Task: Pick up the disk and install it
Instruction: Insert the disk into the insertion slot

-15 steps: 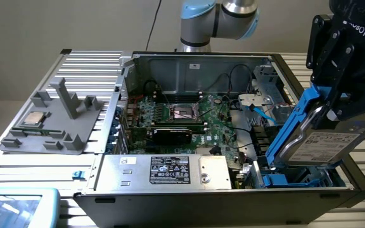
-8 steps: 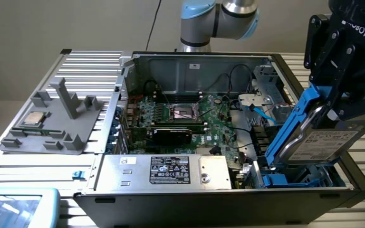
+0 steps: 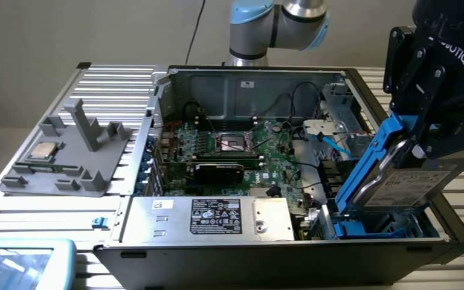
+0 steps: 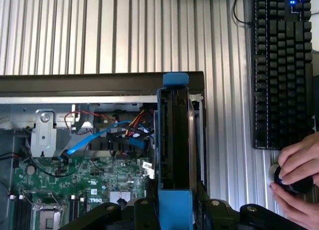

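The disk (image 3: pixel 413 184) is a silver-grey drive with a white label, clipped in a blue carrier frame (image 3: pixel 377 157). My gripper (image 3: pixel 429 148) is shut on it and holds it steeply tilted at the exterior view's right side of the open computer case (image 3: pixel 248 78). The disk's lower end reaches into the drive bay, just above a blue bracket (image 3: pixel 359 229) in the case's near corner. In the wrist view the disk (image 4: pixel 174 135) appears edge-on between my black fingers (image 4: pixel 144 210), standing against the case's wall (image 4: pixel 79 84).
The motherboard (image 3: pixel 240 151) and blue cables (image 4: pixel 94 140) lie beside the bay. A grey labelled power-supply box (image 3: pixel 208 217) fills the case's near side. A grey fixture with a processor chip (image 3: pixel 43 151) sits outside. A keyboard (image 4: pixel 281 65) and a person's hand (image 4: pixel 296 177) lie beyond the wall.
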